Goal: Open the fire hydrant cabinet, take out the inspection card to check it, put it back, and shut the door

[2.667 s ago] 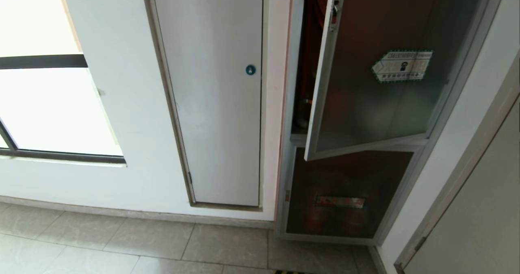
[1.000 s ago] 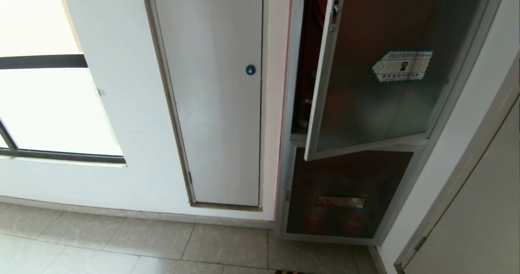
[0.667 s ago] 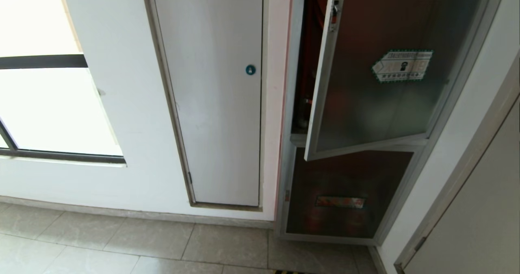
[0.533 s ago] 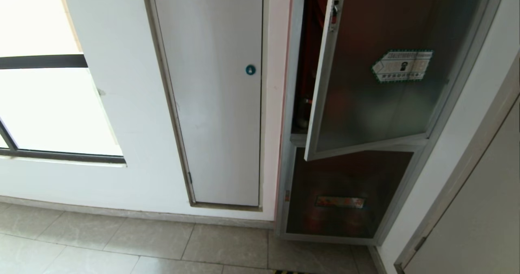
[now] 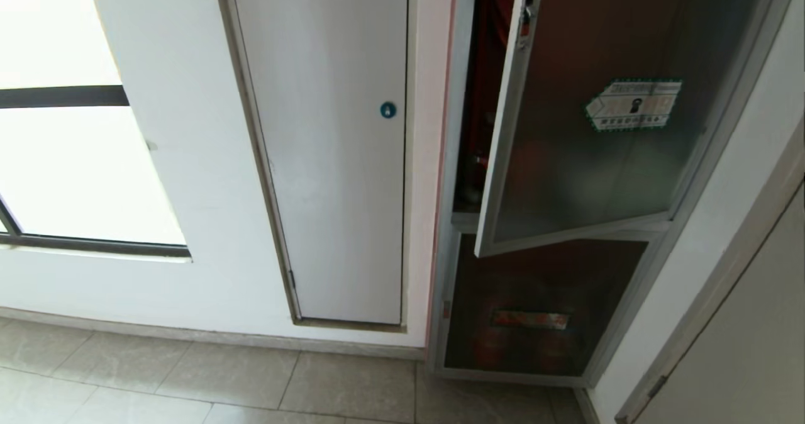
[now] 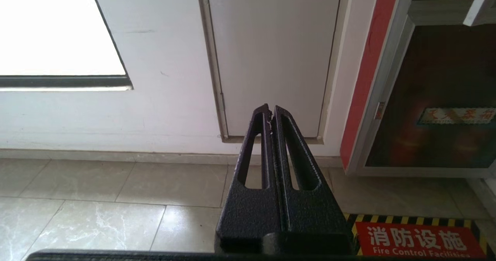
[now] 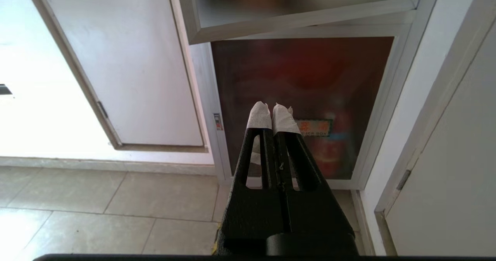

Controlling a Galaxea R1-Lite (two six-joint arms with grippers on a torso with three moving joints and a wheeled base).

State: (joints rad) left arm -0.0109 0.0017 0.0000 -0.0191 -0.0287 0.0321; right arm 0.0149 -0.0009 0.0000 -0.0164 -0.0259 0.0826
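The fire hydrant cabinet [image 5: 461, 128] stands at the right, silver-framed, with a strip of red interior [image 5: 487, 65] showing. Its door [image 5: 585, 172] of dark tinted glass hangs ajar, with the latch edge [image 5: 503, 128] swung out from the frame. It carries a green-bordered sticker [image 5: 634, 105] and a small metal latch [image 5: 526, 18]. The inspection card is hidden. Neither arm shows in the head view. My left gripper [image 6: 270, 112] is shut and empty, well above the floor. My right gripper [image 7: 272, 108], with white-taped fingertips [image 7: 259, 115], is shut and empty below the door's bottom rail [image 7: 302, 19].
A plain white door [image 5: 333, 191] with a blue round lock [image 5: 388, 110] is left of the cabinet. A dark lower panel [image 5: 541, 285] with a red label [image 5: 529, 319] sits under the ajar door. A bright window [image 5: 69, 172] is far left. A red floor sign [image 6: 418, 241] lies before the cabinet.
The whole head view has shifted slightly, so the camera has moved a little nearer. The door stands ajar just as before.
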